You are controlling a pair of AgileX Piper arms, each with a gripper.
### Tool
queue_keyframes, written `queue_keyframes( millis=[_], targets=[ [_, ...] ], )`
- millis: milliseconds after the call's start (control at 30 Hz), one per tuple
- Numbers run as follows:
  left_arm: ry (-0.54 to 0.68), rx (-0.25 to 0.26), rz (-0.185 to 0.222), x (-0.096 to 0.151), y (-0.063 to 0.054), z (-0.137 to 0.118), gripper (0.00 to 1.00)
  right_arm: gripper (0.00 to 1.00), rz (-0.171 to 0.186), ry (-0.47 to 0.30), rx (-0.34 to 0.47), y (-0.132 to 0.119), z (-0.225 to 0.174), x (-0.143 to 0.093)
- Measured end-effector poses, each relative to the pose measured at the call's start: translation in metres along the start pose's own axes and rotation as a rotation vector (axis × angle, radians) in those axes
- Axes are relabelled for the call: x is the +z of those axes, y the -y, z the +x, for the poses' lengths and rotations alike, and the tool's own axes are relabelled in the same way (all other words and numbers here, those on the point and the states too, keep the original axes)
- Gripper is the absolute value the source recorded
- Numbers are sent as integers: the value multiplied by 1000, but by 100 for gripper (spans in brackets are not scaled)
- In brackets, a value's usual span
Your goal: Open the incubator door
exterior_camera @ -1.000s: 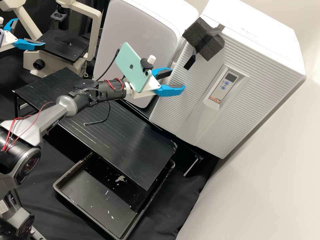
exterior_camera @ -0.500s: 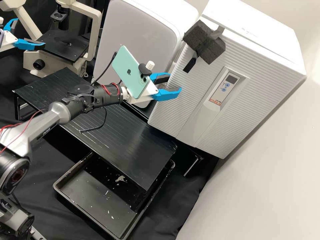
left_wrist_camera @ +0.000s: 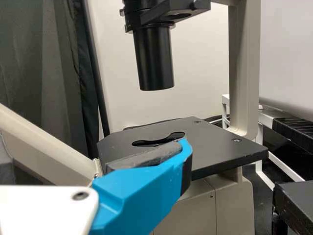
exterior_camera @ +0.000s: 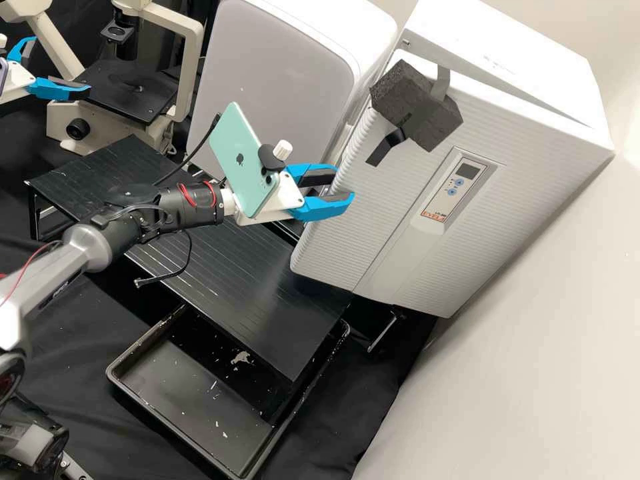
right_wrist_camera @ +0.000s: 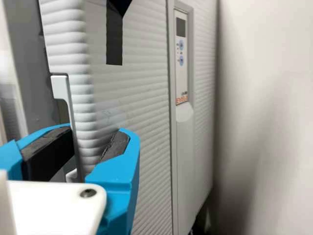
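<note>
Incubator door (exterior_camera: pixel 373 213) stands ajar on the incubator (exterior_camera: pixel 527 60); a wedge-shaped gap runs along its top edge, wider than in the earlier high-view frame. Foam block (exterior_camera: pixel 393 90) on the door front has shifted with it. Right gripper (exterior_camera: pixel 341 184): fingers apart, door's side edge between them; it has drawn back in the high view along with the door. Left gripper (exterior_camera: pixel 61 65): fingers parted, beside the microscope (exterior_camera: pixel 127 93), position unchanged.

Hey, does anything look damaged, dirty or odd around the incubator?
Yes. Pale flecks and a ragged patch mark the black tray, perhaps residue or wear. Dark foam taped onto the incubator door looks improvised.
</note>
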Motion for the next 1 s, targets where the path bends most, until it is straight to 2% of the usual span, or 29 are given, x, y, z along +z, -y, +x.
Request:
queue_keyframes(
  millis=[167,367,433,500,633,733,833,900,1000],
  targets=[
    [0,0,0,0,0,0,100,100,20,-3,42,-14,-7,-1],
    [0,0,0,0,0,0,100,100,4,23,111,-35,-22,9],
    [0,0,0,0,0,0,100,100,-12,35,132,-43,-28,16],
    [0,0,0,0,0,0,100,100,-23,64,181,-55,-35,24],
    [0,0,0,0,0,0,100,100,-8,142,323,-79,-51,39],
    [0,0,0,0,0,0,100,100,-66,66,495,-103,-64,32],
    [0,0,0,0,0,0,100,100,-108,-20,598,-117,-74,22],
    [0,0,0,0,0,0,100,100,-112,-57,631,-120,-76,19],
    [0,0,0,0,0,0,100,100,-119,-72,628,-118,-75,16]
  ],
)
